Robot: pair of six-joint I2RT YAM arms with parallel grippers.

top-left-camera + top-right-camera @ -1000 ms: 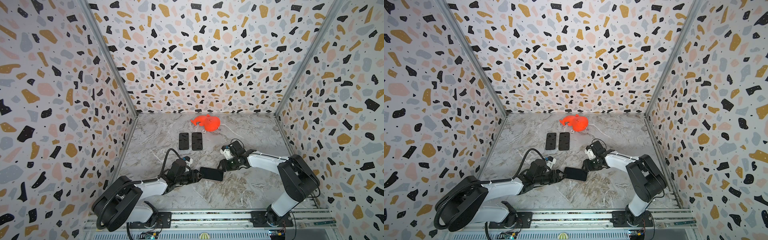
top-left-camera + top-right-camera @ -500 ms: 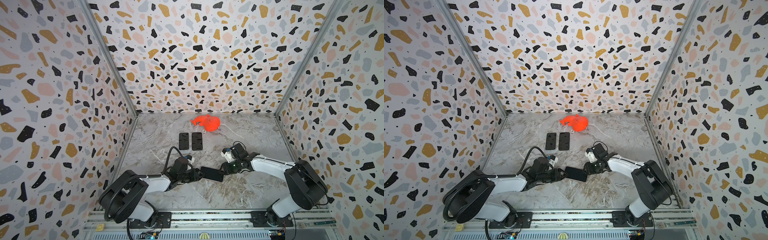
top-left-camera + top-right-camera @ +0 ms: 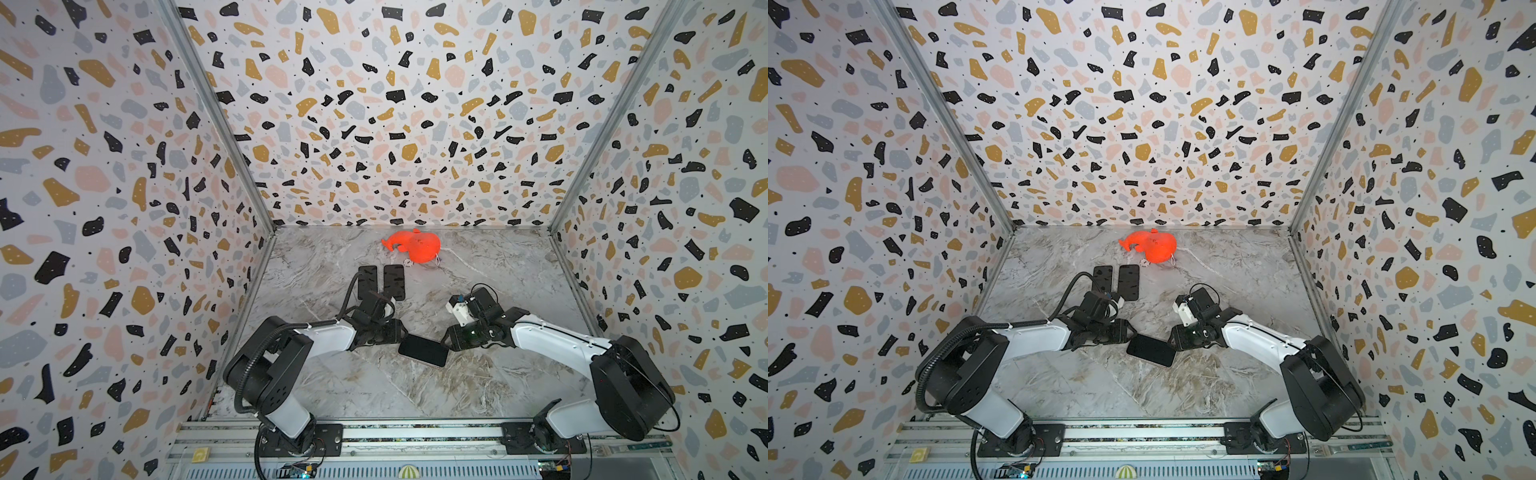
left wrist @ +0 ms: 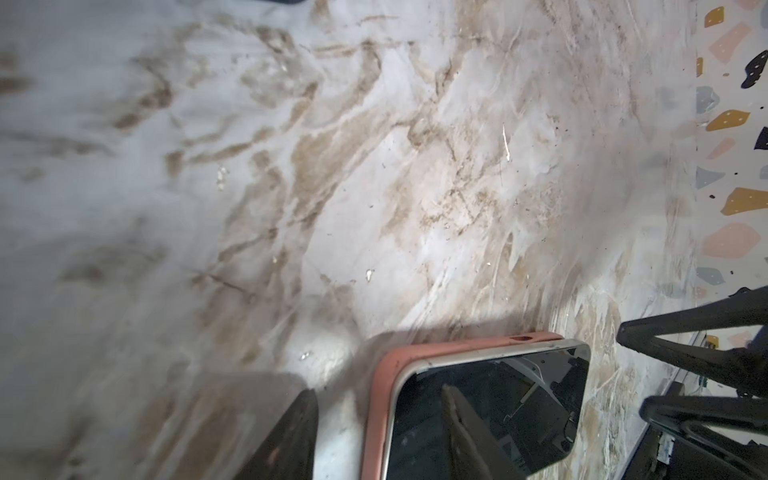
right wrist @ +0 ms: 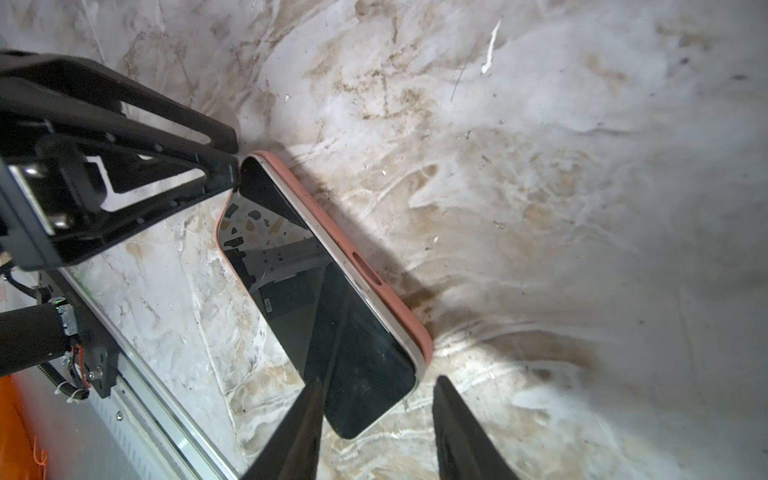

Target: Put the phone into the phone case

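Observation:
The phone [image 3: 424, 350] [image 3: 1151, 350] lies screen up on the marble table, seated in a salmon-pink phone case [image 4: 376, 399] [image 5: 332, 226]. The case rim shows along one long side and round the far end. My left gripper [image 3: 395, 332] [image 4: 378, 392] is at the phone's left end, open: one finger hangs over the screen [image 4: 490, 407] and the other stands on the table beside the case rim. My right gripper [image 3: 448, 338] [image 5: 378, 381] is at the right end, open, its two fingers straddling the phone's near corner [image 5: 365, 399].
Two flat black slabs [image 3: 368, 280] [image 3: 394, 281] lie side by side behind the left gripper. An orange soft object [image 3: 415, 247] sits near the back wall. Patterned walls close in three sides; a metal rail [image 3: 415, 434] runs along the front.
The right gripper has risen a little at the phone's right end. Both arms' elbows have shifted. The phone has stayed where it was.

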